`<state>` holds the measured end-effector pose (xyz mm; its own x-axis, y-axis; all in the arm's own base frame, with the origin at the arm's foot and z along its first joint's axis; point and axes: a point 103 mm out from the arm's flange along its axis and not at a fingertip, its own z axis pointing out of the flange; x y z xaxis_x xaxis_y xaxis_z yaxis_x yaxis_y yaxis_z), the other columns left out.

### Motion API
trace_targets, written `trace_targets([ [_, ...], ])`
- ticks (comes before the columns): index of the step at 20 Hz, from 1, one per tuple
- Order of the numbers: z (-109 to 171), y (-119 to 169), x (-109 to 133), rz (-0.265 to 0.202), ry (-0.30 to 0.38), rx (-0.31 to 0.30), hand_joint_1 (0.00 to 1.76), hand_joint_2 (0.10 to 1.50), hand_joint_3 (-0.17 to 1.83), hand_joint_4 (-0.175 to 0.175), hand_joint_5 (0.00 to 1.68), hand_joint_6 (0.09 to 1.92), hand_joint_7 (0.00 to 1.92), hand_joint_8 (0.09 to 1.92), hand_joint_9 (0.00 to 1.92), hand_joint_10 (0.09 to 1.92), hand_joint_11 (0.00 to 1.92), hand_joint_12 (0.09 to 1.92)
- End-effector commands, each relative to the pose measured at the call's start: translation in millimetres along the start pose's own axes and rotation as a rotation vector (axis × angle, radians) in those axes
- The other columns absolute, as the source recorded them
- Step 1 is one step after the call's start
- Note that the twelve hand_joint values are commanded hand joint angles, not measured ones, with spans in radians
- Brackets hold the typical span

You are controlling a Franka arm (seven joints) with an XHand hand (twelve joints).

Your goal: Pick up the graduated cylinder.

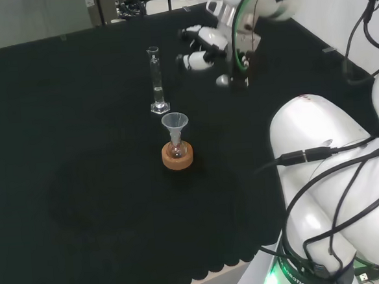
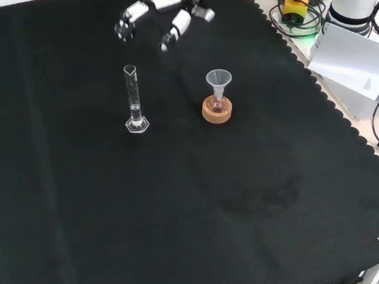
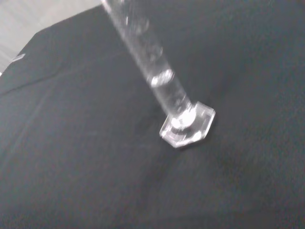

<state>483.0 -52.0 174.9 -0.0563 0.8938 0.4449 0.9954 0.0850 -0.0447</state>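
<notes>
A clear graduated cylinder [image 1: 156, 79] stands upright on its hexagonal foot on the black cloth; it also shows in the front view [image 2: 134, 101] and close up in the wrist view [image 3: 164, 81]. The black and white hand [image 1: 202, 47] hovers to the right of the cylinder in the head view, apart from it, with its fingers relaxed and nothing in them. In the front view the hand [image 2: 160, 8] hangs above and behind the cylinder.
A small flask with a clear funnel [image 1: 175, 127] in its neck sits on a cork ring [image 1: 177, 157] just in front of the cylinder in the head view, and to its right in the front view [image 2: 216, 109]. The arm's white links [image 1: 334, 171] stand at the right.
</notes>
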Motion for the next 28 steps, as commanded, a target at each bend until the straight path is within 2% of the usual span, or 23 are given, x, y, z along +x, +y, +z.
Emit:
trace_targets([
  [1,33,16,-16,-0.045,0.104,-0.027,0.72,1.06,-0.17,-0.056,0.34,0.09,0.18,0.67,0.39,0.67,0.27,1.34],
  [11,50,39,-14,-0.083,0.179,-0.055,0.8,1.02,-0.17,-0.062,0.32,0.09,0.18,0.67,0.38,0.65,0.26,1.34],
  [14,54,44,-11,-0.101,0.197,-0.09,0.84,1.01,-0.17,-0.063,0.32,0.09,0.2,0.68,0.4,0.66,0.26,1.34],
  [20,64,52,-11,-0.129,0.221,-0.09,0.9,1.01,-0.17,-0.064,0.39,0.09,0.29,0.68,0.48,0.65,0.3,1.33],
  [22,67,53,-14,-0.134,0.254,-0.088,0.91,1.01,-0.17,-0.063,0.41,0.09,0.3,0.68,0.49,0.64,0.31,1.33],
  [28,77,59,-8,-0.161,0.295,-0.083,0.92,1.01,-0.17,-0.053,0.47,0.09,0.35,0.65,0.54,0.6,0.35,1.32],
])
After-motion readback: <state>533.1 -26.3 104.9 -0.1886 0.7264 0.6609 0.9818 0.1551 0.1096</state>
